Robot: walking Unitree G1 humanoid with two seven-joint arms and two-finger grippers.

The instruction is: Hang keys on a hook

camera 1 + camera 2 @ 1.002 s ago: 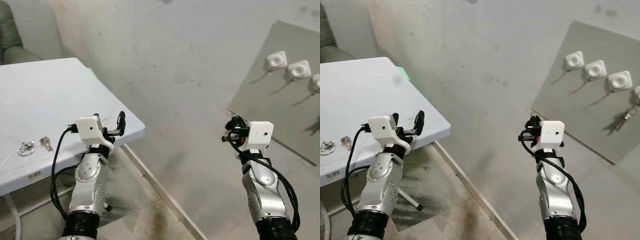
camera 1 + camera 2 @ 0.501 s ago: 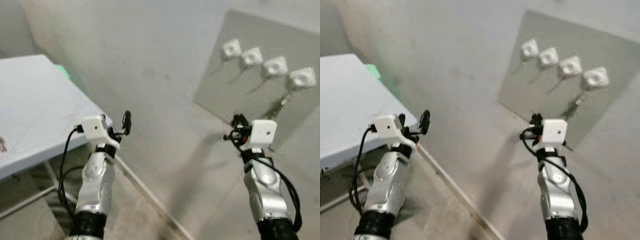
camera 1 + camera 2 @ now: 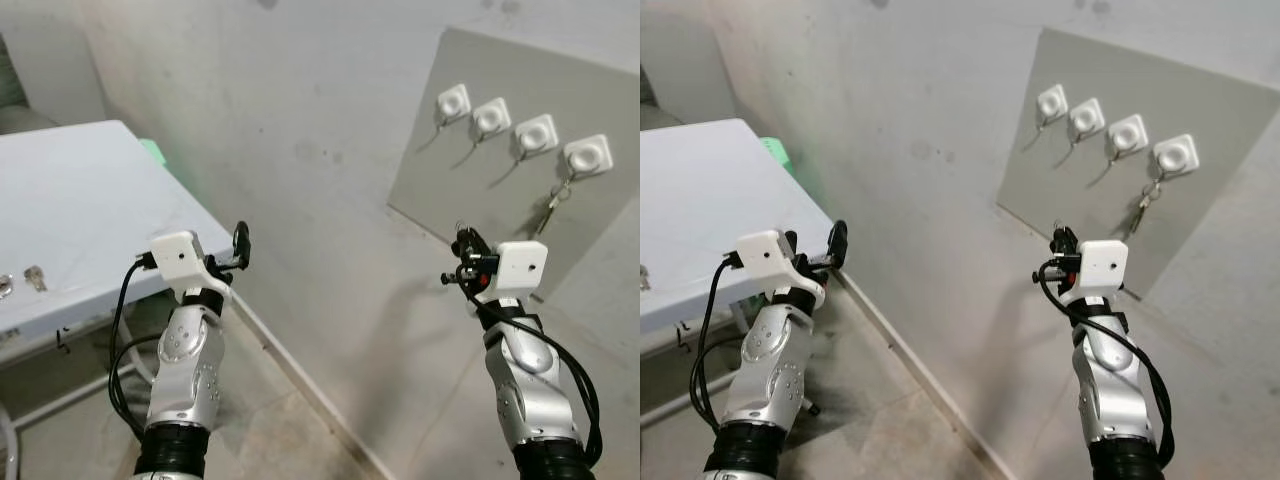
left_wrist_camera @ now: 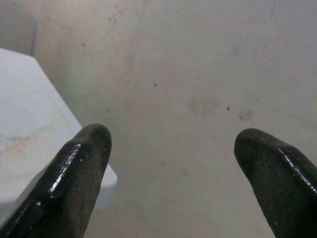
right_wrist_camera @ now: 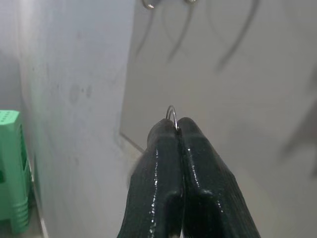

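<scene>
My right gripper [image 3: 464,243] is held up facing a grey board [image 3: 500,215] on the wall, still some way short of it. It is shut on a thin metal key ring [image 5: 171,112] that pokes out between the fingertips. The board carries a row of white hooks [image 3: 536,133]. From the rightmost hook [image 3: 586,154] hangs a set of keys [image 3: 556,200]. My left gripper [image 3: 240,242] is raised by the table corner, open and empty. More keys [image 3: 35,275] lie on the white table [image 3: 90,210].
The table stands to my left, against the grey wall. A green plastic stool [image 3: 152,150] sits behind its far corner. Bare floor runs along the wall's foot between my arms.
The whole view has swung from the table toward the wall board, so the camera moved. Both arms keep their pose and the right gripper stays shut on the ring.
</scene>
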